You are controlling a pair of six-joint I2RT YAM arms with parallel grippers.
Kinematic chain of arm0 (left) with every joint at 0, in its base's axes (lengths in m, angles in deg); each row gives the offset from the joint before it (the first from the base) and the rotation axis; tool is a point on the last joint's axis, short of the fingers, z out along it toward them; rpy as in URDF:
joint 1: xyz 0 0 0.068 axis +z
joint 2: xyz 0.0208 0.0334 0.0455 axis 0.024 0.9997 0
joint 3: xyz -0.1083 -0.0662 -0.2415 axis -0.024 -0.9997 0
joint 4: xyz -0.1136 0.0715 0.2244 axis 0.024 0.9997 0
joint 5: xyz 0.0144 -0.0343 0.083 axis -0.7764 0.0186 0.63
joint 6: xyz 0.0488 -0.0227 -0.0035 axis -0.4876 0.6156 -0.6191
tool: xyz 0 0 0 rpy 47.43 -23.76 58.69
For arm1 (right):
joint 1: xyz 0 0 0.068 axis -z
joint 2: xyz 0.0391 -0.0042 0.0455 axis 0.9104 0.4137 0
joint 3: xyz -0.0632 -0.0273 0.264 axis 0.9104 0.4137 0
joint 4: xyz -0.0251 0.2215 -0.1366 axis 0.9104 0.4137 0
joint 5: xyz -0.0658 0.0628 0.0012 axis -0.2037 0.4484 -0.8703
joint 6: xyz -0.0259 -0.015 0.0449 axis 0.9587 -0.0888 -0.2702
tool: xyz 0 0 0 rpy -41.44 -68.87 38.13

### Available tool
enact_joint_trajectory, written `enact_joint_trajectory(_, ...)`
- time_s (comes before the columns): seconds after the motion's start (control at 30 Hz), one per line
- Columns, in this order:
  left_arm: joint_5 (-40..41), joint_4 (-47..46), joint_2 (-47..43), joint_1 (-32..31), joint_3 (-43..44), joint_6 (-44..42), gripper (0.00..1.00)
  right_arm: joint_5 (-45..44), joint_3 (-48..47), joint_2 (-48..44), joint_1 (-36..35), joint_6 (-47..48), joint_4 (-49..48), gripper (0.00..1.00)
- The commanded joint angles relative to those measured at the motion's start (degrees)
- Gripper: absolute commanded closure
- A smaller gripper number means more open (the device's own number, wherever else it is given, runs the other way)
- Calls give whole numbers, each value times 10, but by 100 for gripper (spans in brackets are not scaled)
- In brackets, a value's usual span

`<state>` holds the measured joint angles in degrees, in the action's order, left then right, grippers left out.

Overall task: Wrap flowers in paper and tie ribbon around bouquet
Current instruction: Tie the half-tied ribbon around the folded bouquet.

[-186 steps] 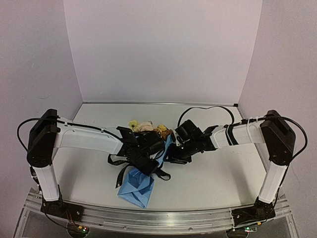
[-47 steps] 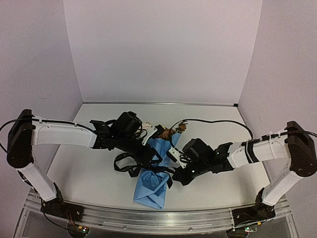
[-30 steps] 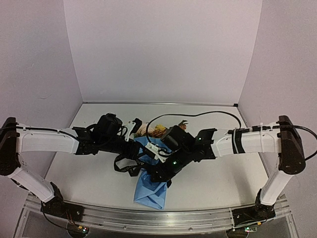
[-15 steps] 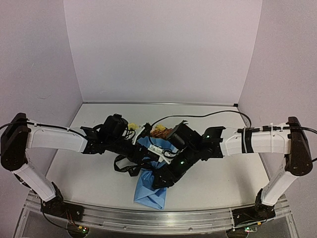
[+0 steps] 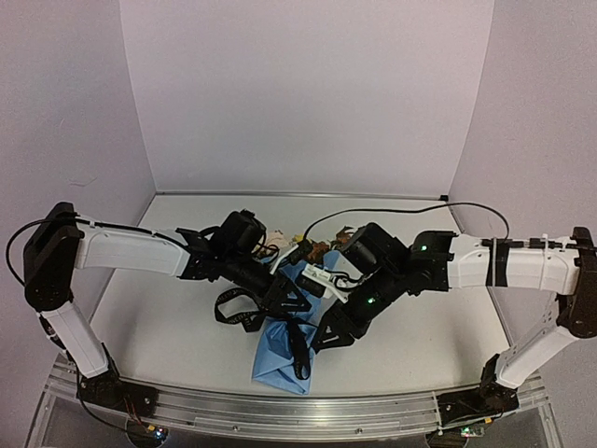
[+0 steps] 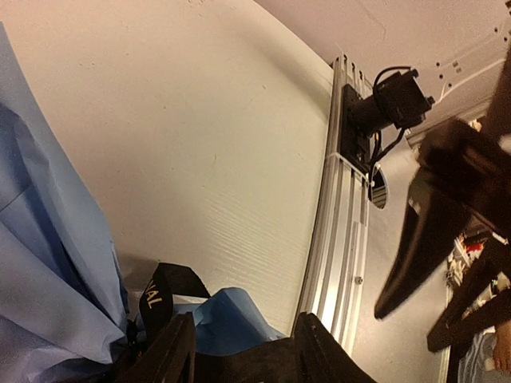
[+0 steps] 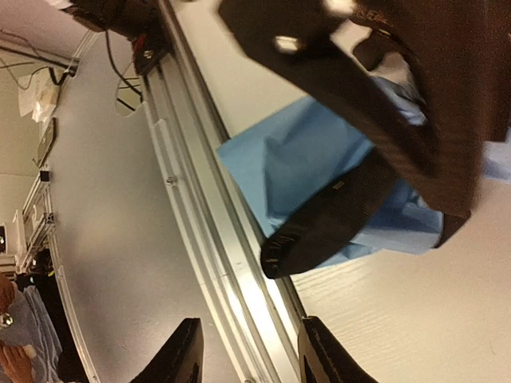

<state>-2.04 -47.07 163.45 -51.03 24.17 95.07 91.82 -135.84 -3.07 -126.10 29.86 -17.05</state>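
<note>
Left pincer (image 6: 243,339): jaws part-way apart over the narrow end of the paper (image 5: 278,359); cannot tell whether anything is gripped. Ribbon (image 6: 154,297) loops just beside it. Right pincer (image 7: 251,351): open, nothing between, just right of the paper. Paper cone lies mid-table (image 5: 438,327), tip toward the near edge. Flowers (image 5: 312,248) stick out toward the far edge.

The ribbon (image 6: 155,297) bears pale letters reading "NAL".
</note>
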Motion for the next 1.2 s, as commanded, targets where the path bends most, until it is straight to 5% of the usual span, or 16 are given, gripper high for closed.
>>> enact_joint_trajectory(0.0, -5, 46, -3, -1, 21, -9, 61, -5, 49, -7, 21, 11, -61, 60)
enact_joint_trajectory(0.1, 20, 29, -19, 3, -3, 9, 58, 24, 83, -36, 24, 33, -99, 52)
enact_joint_trajectory(0.37, 85, -14, -37, 34, -17, 59, 52, 141, 49, -66, 23, 78, -10, 46)
enact_joint_trajectory(0.5, 76, -26, -55, 40, -28, 66, 52, 50, 62, -84, 35, 153, 55, 45)
enact_joint_trajectory(0.83, 83, -51, -122, 48, -102, 106, 52, -169, 187, 39, 117, 177, -318, 44)
enact_joint_trajectory(1.17, 102, -51, -171, 66, -147, 134, 52, -131, 121, 152, 116, 164, -384, 44)
